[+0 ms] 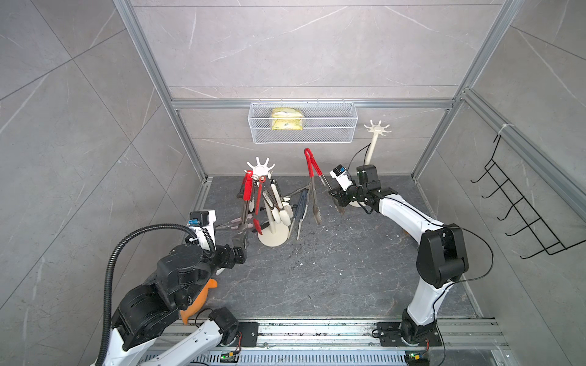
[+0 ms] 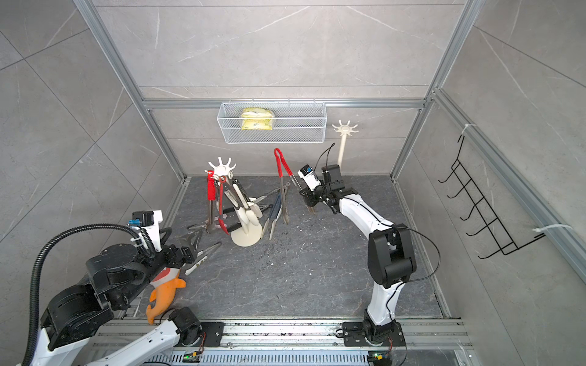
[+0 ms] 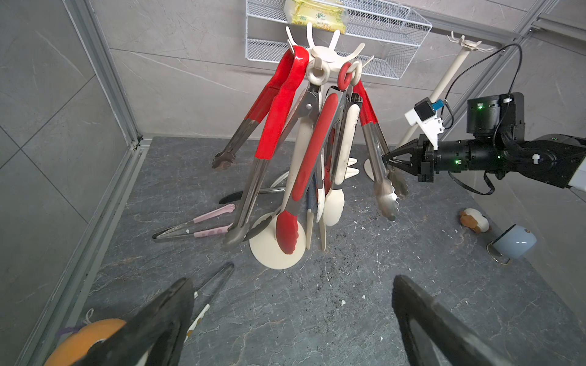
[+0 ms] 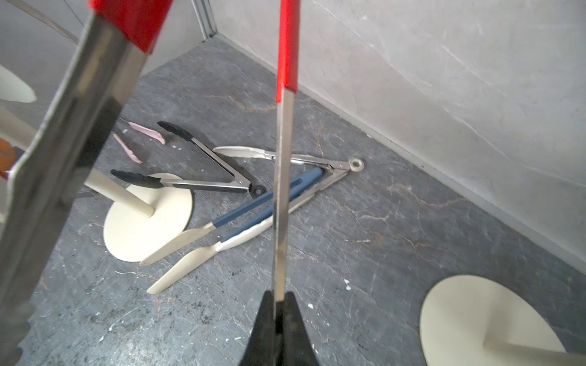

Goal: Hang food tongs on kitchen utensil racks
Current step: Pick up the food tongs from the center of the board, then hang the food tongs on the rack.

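My right gripper (image 4: 279,298) is shut on one steel arm of a pair of red-handled food tongs (image 1: 312,177), holding them upright with the red bend on top. They hang between the two racks, tips just above the floor. The left cream rack (image 1: 260,166) carries several tongs on its hooks. The back-right rack (image 1: 377,128) has bare hooks. On the floor lie blue-handled tongs (image 4: 253,209), black-tipped tongs (image 4: 196,183), cream-tipped tongs (image 4: 285,155) and pink-tipped tongs (image 3: 206,221). My left gripper (image 3: 291,285) is open and holds nothing, high in front of the left rack.
A white wire basket (image 1: 302,139) with a yellow packet hangs on the back wall. A black wire hook rack (image 1: 520,209) is on the right wall. An orange plush toy (image 2: 165,294) lies under my left arm. A pale blue cup (image 3: 513,242) lies near the right wall.
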